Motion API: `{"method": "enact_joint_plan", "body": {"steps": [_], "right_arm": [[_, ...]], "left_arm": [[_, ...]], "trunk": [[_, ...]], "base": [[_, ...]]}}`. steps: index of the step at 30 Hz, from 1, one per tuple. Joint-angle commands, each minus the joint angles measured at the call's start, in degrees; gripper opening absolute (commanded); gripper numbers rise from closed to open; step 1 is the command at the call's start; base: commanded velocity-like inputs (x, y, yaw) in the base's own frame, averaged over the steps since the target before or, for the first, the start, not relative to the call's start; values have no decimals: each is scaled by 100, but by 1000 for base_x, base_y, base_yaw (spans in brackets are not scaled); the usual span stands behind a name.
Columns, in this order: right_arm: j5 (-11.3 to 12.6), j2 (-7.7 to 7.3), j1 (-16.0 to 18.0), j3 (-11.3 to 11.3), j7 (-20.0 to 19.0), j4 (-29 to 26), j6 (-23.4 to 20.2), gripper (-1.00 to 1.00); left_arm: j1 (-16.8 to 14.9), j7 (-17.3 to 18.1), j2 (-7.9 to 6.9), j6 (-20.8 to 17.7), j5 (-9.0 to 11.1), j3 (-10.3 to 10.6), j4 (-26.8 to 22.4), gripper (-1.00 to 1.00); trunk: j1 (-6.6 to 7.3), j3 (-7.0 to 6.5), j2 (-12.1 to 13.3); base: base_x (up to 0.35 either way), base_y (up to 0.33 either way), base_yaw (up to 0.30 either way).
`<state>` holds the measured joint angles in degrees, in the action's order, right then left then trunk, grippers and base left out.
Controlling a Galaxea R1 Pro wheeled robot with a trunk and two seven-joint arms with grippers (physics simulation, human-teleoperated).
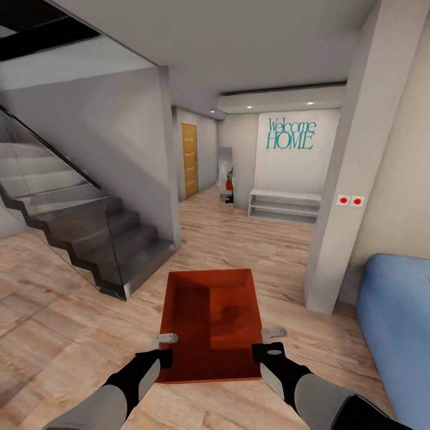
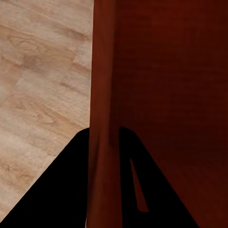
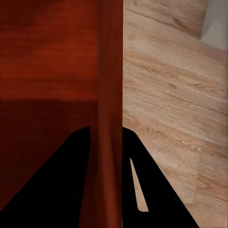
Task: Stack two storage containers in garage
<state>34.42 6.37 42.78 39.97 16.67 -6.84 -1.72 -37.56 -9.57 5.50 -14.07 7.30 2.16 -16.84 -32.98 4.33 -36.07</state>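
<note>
The storage container (image 1: 209, 316) I carry is orange-red, plain, darker in its shadowed inside. My left hand (image 1: 156, 352) and right hand (image 1: 269, 343) are black with black fingers. The plank floor (image 1: 54, 310) is light wood with visible grain. The sofa (image 1: 397, 322) is blue, the door (image 1: 189, 160) orange-brown with pale stripes, the wall lettering (image 1: 291, 134) teal on white, the stairs (image 1: 89, 233) dark grey.

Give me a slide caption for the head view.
Both grippers, left and right, hold an orange bin above wood floor.
</note>
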Motion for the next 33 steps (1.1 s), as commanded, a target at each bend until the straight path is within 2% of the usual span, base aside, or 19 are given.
{"method": "enact_joint_plan", "body": {"steps": [1, 33], "right_arm": [[126, -4, 3, -33, 8, 16, -8, -100], [126, -4, 3, -33, 10, 16, -5, -100]], "left_arm": [[-6, -54, -5, 53, -86, -128, -109, -100], [-6, -54, -5, 53, -89, -128, -110, -100]], "trunk": [[-5, 11, -9], [-5, 11, -9]], "base": [[323, 0, 0], [323, 0, 0]]}}
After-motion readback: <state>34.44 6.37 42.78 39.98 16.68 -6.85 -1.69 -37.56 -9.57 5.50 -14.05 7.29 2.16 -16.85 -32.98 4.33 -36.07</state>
